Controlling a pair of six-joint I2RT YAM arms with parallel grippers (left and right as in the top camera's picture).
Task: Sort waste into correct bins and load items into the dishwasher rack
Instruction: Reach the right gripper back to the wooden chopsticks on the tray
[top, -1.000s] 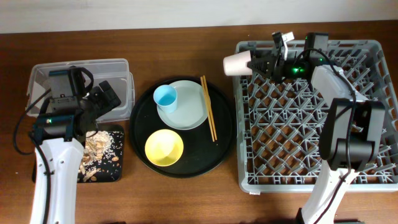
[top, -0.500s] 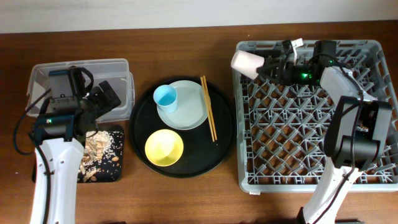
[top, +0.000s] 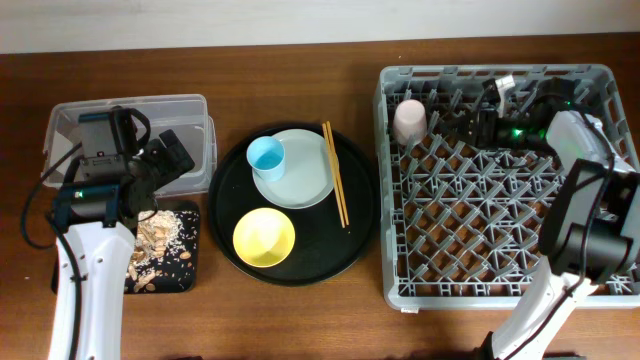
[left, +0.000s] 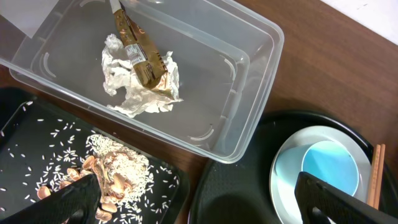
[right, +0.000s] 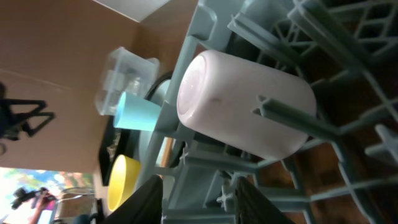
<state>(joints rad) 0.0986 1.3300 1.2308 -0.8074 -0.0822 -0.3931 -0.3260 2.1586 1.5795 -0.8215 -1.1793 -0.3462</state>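
pale pink plastic cup (top: 410, 121) sits upside down in the far-left corner of the grey pegged dishwasher rack (top: 384, 220), just left of the right end effector (right: 199, 193), which is partly open and empty, so I'd back out rightward

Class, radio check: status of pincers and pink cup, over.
Left pincer open, empty. Right pincer open, off the pink cup. Cup base-up among rack pegs, far-left corner.

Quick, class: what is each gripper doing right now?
Left gripper: open, fingers wide, holding nothing.
Right gripper: open, clear of the pale pink cup in the grey plastic rack.
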